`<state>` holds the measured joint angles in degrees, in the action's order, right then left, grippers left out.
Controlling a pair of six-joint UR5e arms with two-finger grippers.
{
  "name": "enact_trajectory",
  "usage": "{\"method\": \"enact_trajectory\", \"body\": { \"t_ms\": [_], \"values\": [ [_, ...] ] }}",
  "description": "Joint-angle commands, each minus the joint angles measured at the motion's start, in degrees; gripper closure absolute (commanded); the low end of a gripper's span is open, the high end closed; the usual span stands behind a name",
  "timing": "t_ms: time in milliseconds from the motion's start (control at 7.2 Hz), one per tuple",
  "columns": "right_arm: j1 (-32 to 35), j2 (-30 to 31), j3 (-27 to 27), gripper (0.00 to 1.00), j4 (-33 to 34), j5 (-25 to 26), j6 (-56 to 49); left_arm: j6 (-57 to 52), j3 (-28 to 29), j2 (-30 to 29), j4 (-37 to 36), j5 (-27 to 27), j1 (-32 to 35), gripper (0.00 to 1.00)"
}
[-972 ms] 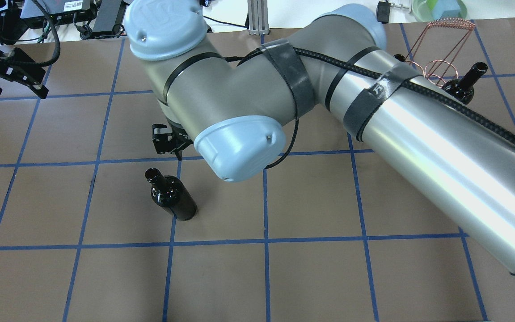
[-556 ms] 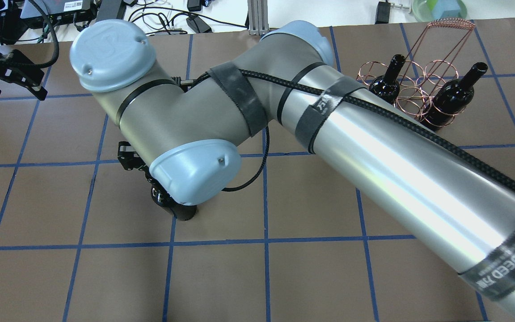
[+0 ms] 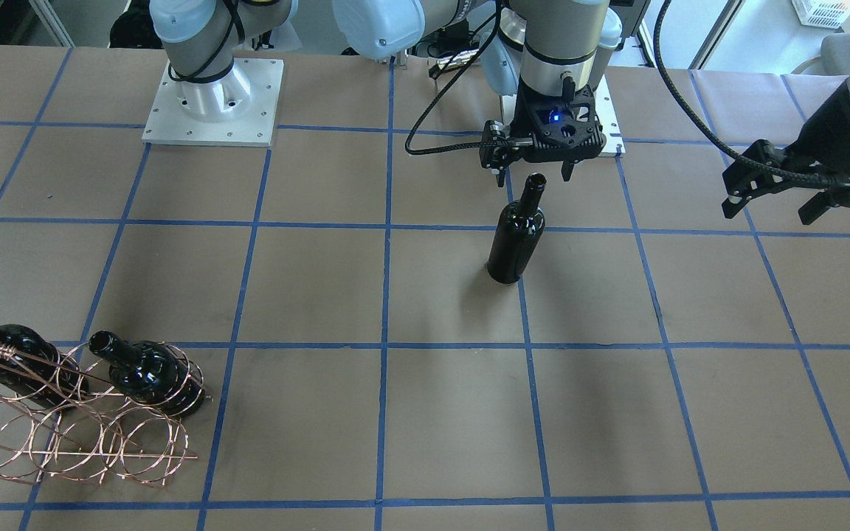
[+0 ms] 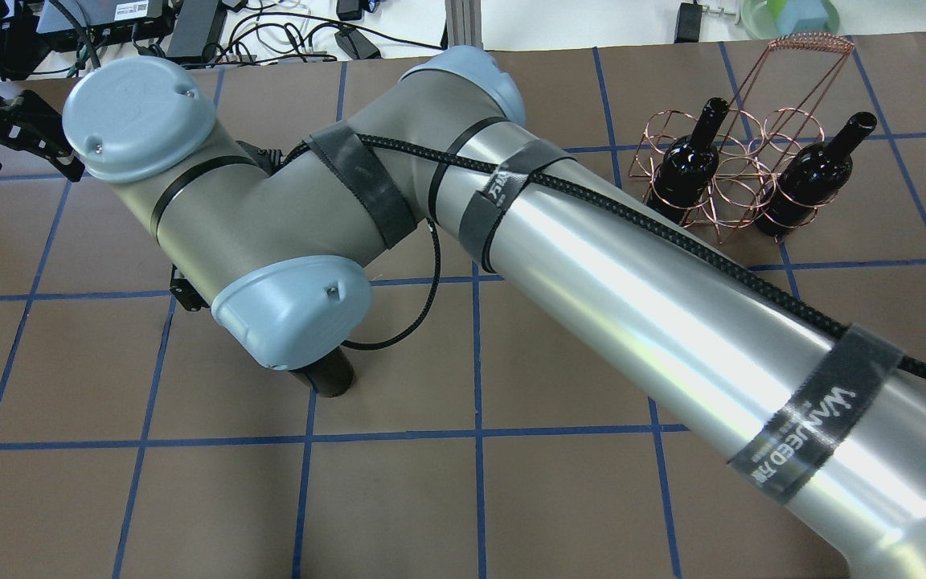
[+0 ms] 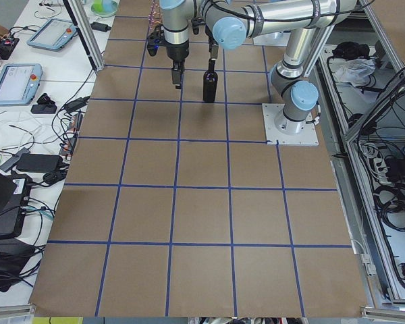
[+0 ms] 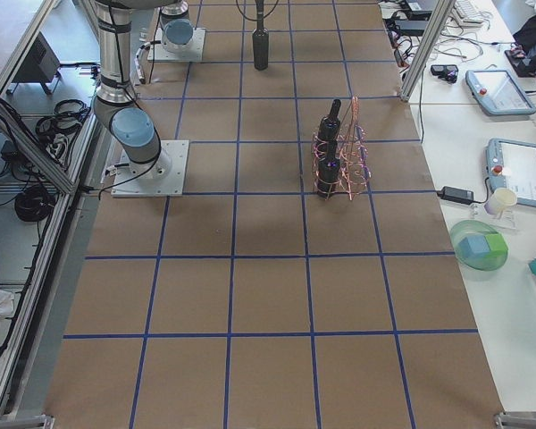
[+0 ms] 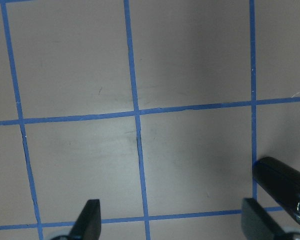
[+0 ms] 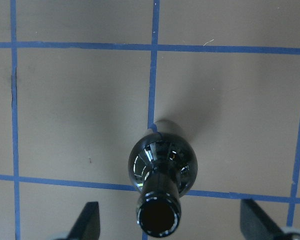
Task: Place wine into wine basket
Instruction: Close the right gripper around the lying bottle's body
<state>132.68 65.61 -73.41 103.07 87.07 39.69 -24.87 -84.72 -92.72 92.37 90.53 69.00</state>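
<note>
Wine (image 8: pixel 161 165) stands upright, its mouth between the right gripper's (image 8: pixel 169 212) wide-spread fingers (image 8: pixel 90 222), touching neither.

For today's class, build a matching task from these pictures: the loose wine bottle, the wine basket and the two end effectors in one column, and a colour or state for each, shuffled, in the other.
Column one
1. wine bottle
2. wine basket
3. right end effector
4. left end effector

Column two
A. open, right over the bottle's mouth
B. copper-coloured wire loops
C. black glass, standing upright, not gripped
D. open, off to one side, holding nothing

Pairs: 1-C, 2-B, 3-A, 4-D
</note>
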Motion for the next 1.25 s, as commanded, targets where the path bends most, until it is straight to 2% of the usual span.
{"method": "enact_trajectory", "body": {
  "t_ms": [0, 278, 833, 1111],
  "values": [
    [0.04, -2.15, 0.28, 0.01, 2.56, 0.56, -0.49, 0.00, 0.00, 0.00, 0.00, -0.09, 0.00, 0.00],
    [-0.05, -3.73, 0.89, 0.08, 2.66, 1.78, -2.33, 0.00, -0.09, 0.00, 0.09, -0.18, 0.00, 0.00],
    [-0.31, -4.09, 0.81, 0.34, 2.66, 2.05, -4.18, 0.00, -0.62, 0.09, 0.00, 0.00, 0.00, 0.00],
    [-0.31, -3.92, 0.72, 0.36, 2.57, 2.05, -4.18, 0.00, -0.62, 0.09, 0.00, 0.00, 0.00, 0.00]
  ]
}}
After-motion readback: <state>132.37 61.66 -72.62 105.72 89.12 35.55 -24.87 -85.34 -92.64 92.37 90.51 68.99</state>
